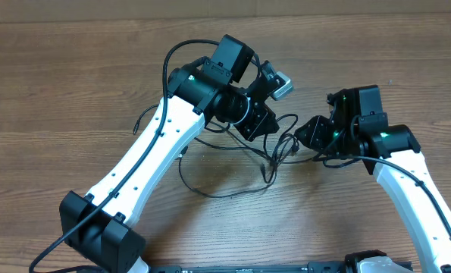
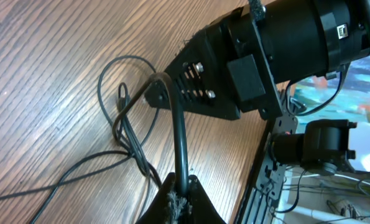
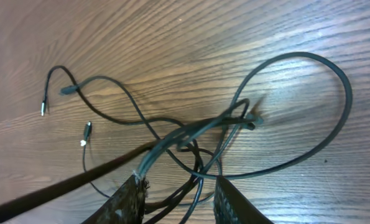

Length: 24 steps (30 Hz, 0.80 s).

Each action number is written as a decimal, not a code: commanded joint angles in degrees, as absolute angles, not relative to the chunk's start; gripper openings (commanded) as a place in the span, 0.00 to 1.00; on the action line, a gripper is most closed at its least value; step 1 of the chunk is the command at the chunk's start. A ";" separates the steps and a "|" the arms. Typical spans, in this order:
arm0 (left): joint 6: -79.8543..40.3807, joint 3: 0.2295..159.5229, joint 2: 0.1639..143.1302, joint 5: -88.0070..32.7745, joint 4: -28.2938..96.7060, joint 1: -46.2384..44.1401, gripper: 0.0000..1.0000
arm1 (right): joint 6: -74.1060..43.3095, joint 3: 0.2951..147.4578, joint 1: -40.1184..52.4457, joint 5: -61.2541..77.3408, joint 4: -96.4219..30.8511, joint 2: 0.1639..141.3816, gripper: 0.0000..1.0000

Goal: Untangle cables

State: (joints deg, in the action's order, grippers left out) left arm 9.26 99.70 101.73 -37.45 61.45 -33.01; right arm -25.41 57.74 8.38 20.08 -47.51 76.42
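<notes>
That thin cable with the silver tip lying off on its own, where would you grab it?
Just behind the silver plug, on the short straight stretch of the cable. Come straight down from above and pinch across it. That end lies flat on the table, well away from the tangle, with bare wood on both sides.

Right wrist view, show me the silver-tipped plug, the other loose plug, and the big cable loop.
silver-tipped plug (image 3: pixel 43 111): right wrist view, on its metal tip.
other loose plug (image 3: pixel 86 132): right wrist view, on the plug body.
big cable loop (image 3: pixel 309 55): right wrist view, top of the arc.
</notes>
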 commanded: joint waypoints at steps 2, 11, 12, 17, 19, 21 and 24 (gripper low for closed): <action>10.74 101.43 99.94 -37.54 61.54 -33.23 0.04 | -25.12 55.44 8.40 18.87 -46.57 76.77 0.34; 10.74 101.43 99.94 -38.83 61.25 -33.23 0.04 | -25.15 55.11 8.40 18.96 -46.30 80.75 0.34; 10.74 101.43 99.94 -38.81 61.28 -33.23 0.04 | -25.15 55.11 8.40 19.11 -46.28 81.43 0.34; 10.74 101.43 99.94 -38.52 61.28 -33.23 0.04 | -25.45 55.11 8.40 20.97 -44.16 83.94 0.34; 10.74 101.43 99.94 -38.50 61.30 -33.23 0.04 | -25.58 55.11 8.40 21.80 -42.94 84.58 0.35; 10.72 101.43 99.94 -38.50 61.32 -33.23 0.04 | -26.00 55.11 8.40 22.15 -41.71 84.95 0.40; 10.72 101.43 99.94 -38.54 61.32 -33.23 0.04 | -27.68 55.11 8.40 22.13 -40.18 85.03 0.42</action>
State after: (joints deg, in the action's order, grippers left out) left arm 9.28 99.70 101.73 -37.52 61.49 -33.04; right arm -26.02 55.53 8.38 21.19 -41.30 84.77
